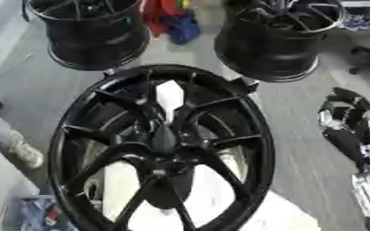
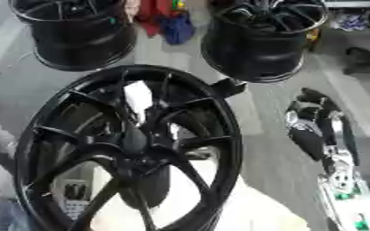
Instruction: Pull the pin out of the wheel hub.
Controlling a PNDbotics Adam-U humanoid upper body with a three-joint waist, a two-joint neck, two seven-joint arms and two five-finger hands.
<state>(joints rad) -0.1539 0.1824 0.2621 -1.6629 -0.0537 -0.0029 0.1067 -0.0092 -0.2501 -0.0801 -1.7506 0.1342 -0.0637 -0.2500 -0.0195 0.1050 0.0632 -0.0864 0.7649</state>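
1. At the far left I can make out part of the left robot hand. It is only a small dark shape at the edge.
2. At the back left a black wheel (image 1: 90,34) stands on the grey floor (image 1: 30,81). It is not part of the job.
3. In the middle is the big black wheel (image 1: 70,135), with something white showing under it through the spokes. Its hub (image 1: 166,155) is where all the spokes meet.
4. The pin (image 1: 170,97) sticks out of that hub. It has a white end, and a dark part below runs down to the hub. Its long side runs up and down in the view, with the white end farthest from the hub.
5. At the back right stands another black wheel (image 1: 279,38), well apart from the pin.
6. On the right is the right robot hand (image 2: 314,135), black and silver, off to the side of the big wheel and not touching it. Its fingers look loosely open and it holds nothing.
7. The pin lies to the left of this robot hand, past the wheel's rim. It is the only robot hand I can see clearly, so I think it would do the pulling. It would have to cross over the rim, close on the white end, and pull along the pin's long side.
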